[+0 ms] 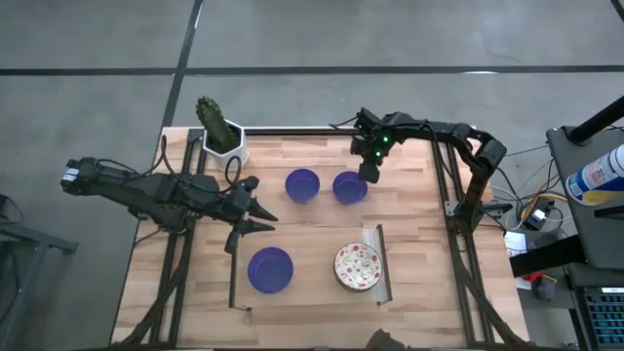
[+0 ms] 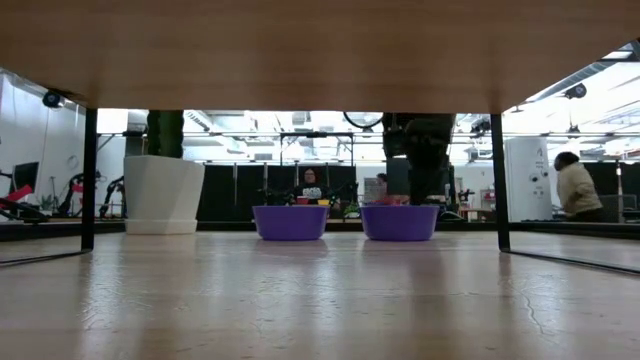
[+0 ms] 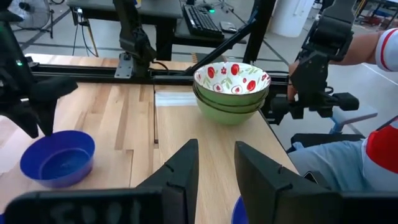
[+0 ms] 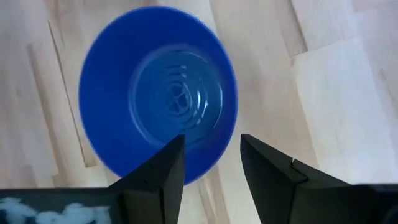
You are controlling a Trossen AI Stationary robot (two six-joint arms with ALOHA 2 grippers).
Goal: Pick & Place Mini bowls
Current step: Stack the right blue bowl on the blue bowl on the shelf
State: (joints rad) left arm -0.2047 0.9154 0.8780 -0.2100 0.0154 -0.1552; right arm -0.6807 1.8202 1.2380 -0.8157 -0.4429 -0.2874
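Overhead, right hand (image 1: 369, 174) fingers apart above glossy round blue mini bowl (image 1: 350, 187); contact unclear. Left hand (image 1: 255, 216) fingers apart. White red-flowered bowl (image 1: 358, 266) appears stacked on green.

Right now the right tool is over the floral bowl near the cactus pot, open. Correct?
Not quite: the right tool is open, but over a blue bowl, as the right wrist view shows. The floral bowl sits at the table's near side, far from the cactus pot.
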